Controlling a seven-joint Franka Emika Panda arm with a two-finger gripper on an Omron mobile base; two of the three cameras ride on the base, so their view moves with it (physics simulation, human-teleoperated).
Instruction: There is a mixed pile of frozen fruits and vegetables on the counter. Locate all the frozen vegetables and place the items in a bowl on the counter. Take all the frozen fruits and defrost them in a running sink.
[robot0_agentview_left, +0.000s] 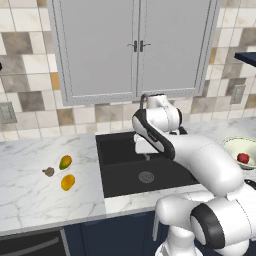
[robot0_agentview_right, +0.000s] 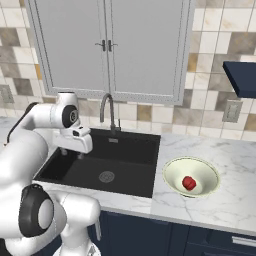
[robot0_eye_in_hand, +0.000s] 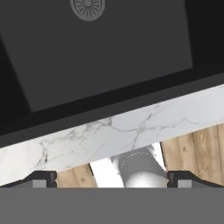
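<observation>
Gripper (robot0_eye_in_hand: 112, 181) hung over the sink (robot0_agentview_left: 125, 172) – jaws spread wide, empty | two mango-like fruits (robot0_agentview_left: 66, 172) and grey-brown lump (robot0_agentview_left: 49, 172) lay on the counter (robot0_agentview_left: 30, 195) left of the basin | red round item (robot0_agentview_right: 189, 183) sat in the bowl (robot0_agentview_right: 172, 172), right | faucet (robot0_agentview_right: 106, 111) behind – no writing legible

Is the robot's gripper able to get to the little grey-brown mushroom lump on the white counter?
Probably yes. The grey-brown mushroom lump lies in the open on the white marble counter, beside two yellow-orange fruits, uncovered. The gripper is open over the black sink nearby.
</observation>
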